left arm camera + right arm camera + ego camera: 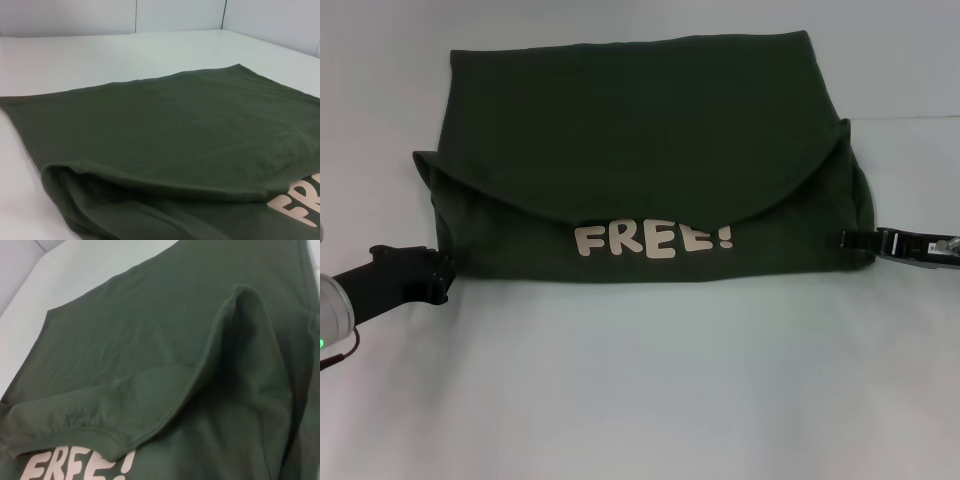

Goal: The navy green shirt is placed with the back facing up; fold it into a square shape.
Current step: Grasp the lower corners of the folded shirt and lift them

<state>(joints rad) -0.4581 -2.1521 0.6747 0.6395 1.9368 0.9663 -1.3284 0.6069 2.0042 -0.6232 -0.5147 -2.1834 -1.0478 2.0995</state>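
The navy green shirt (640,130) lies across the far half of the white table, folded over on itself. A curved flap of its plain side covers the upper part, and the cream "FREE!" lettering (652,240) shows on the strip nearest me. My left gripper (442,275) rests low at the shirt's near left corner, right at the cloth's edge. At the right edge of the shirt, level with the lettering, is my right gripper (850,240). The left wrist view shows the shirt (175,130) close up with its folded hem. The right wrist view shows the shirt (150,340) with a raised fold.
The white table (640,380) stretches bare in front of the shirt. White walls rise behind the table (175,15) in the left wrist view.
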